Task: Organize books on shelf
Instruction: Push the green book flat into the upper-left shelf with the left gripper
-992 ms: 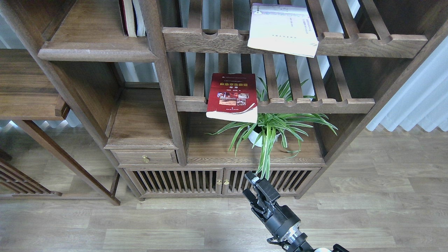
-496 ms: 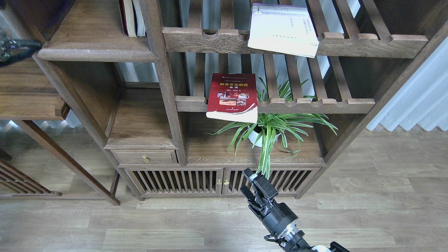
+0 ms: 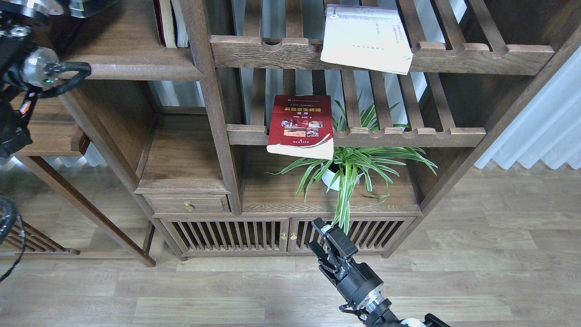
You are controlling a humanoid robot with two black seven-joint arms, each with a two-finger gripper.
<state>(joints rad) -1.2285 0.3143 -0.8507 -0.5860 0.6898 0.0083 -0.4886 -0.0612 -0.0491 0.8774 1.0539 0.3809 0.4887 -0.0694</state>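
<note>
lying flat on the lower slatted rack (image 3: 408, 134), the red book (image 3: 300, 125) with its yellow title and photos hangs its near edge over the notched front rail, above the spider plant (image 3: 352, 165) in its white pot. the white-lavender book (image 3: 366, 38) lies on the upper slatted rack (image 3: 476, 56), its near edge likewise past the rail. the shelf (image 3: 127, 63), a solid dark-brown board with a rounded front edge, sits at upper left and carries thin upright dark-red and cream books (image 3: 171, 22) at its right end.

the right gripper (image 3: 327, 243) hangs low in front of the slatted cabinet doors (image 3: 254, 236), its tips pointing up and left toward the plant's drooping leaves. its jaws stand wide open with nothing between them. the red book is well above it and slightly to its left; the white-lavender book is higher again and a little to the right; both are well apart from the jaws.

the left arm (image 3: 27, 68) comes in at the top left corner, in front of the shelf's left end. a dark object with a pale greenish face (image 3: 88, 4) shows at the top edge just beyond its metal wrist; the left arm's jaws are cut off by the edge there, so i cannot tell how they stand or whether they hold it
</note>
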